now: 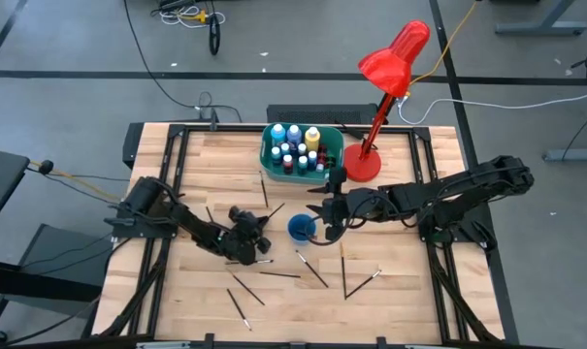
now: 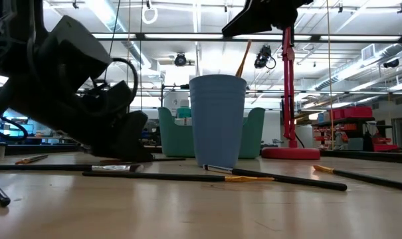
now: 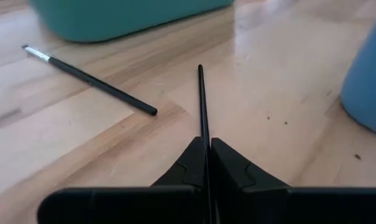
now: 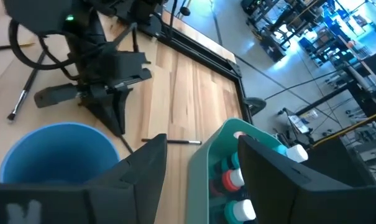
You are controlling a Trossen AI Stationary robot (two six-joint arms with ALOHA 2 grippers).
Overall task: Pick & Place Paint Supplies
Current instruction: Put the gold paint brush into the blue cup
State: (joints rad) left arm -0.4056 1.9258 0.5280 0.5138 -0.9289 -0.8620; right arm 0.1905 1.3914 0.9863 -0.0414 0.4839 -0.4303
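**On the table: left claw pinches a brush**

Nearest, loose brushes (image 1: 310,269) lie scattered. Left gripper (image 3: 207,163), down on the wood, is clamped on one brush (image 3: 202,102). Right gripper (image 1: 321,208) hovers half open, empty, above the cup (image 1: 302,229). Beyond, bottles (image 1: 295,147) fill the tub (image 1: 271,155).

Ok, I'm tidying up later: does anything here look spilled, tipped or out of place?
Nothing spilled or tipped. Loose paintbrushes lie scattered across the table at all angles. The blue cup stands upright, bottles sit in the teal tub. The left tool is shut on one brush.
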